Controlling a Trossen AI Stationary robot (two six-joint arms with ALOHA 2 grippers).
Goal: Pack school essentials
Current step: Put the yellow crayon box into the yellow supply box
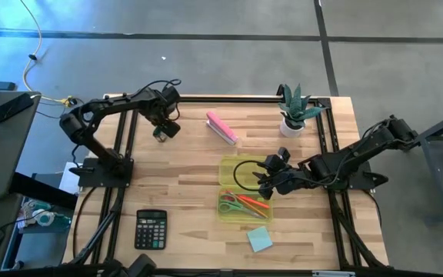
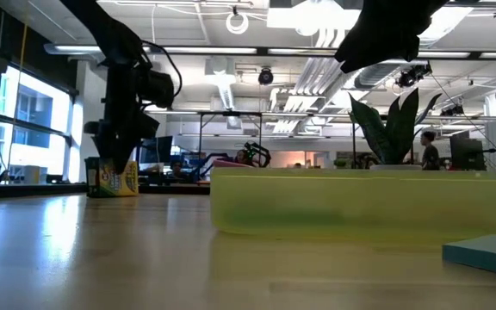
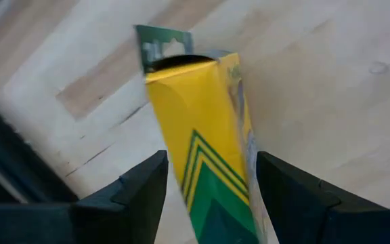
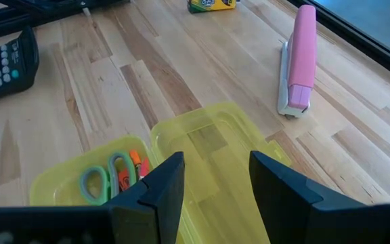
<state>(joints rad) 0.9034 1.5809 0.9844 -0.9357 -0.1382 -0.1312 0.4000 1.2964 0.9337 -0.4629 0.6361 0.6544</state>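
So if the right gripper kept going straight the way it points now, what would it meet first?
Most likely the open yellow case, directly ahead between the right gripper's open fingers. The pink stapler lies farther on and off to one side. Depth is uncertain.

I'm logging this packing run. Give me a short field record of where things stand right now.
left gripper: open, fingers either side of the crayon box, far left of the table
right gripper: open, over the yellow case
case: open, holds scissors and orange pens
note pad: on the table, outside the case, near edge
calculator: near left, untouched
pink block: far middle, beside the plant
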